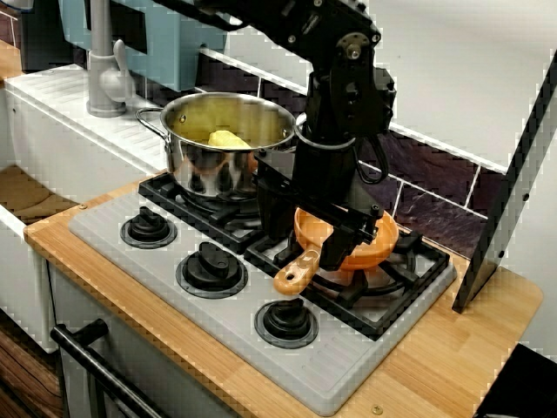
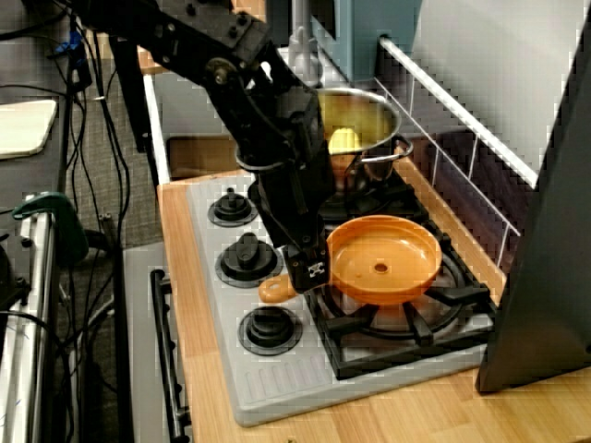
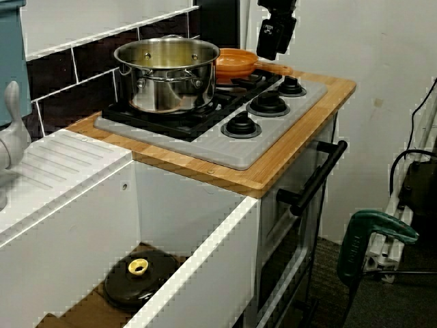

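The gripper [image 1: 335,252] is held over the handle [image 1: 296,272] of the orange pan [image 1: 383,233] on the stove's [image 1: 113,237] end grate. Whether it is closed cannot be judged.

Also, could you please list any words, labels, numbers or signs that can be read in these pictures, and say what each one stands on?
No text reads clearly in any view.
Small white mark on the gripper, seen in the view from the stove's front and the view from the sink end: too small and blurred to read.
Knobs, steel pot, orange pan: no lettering shows.
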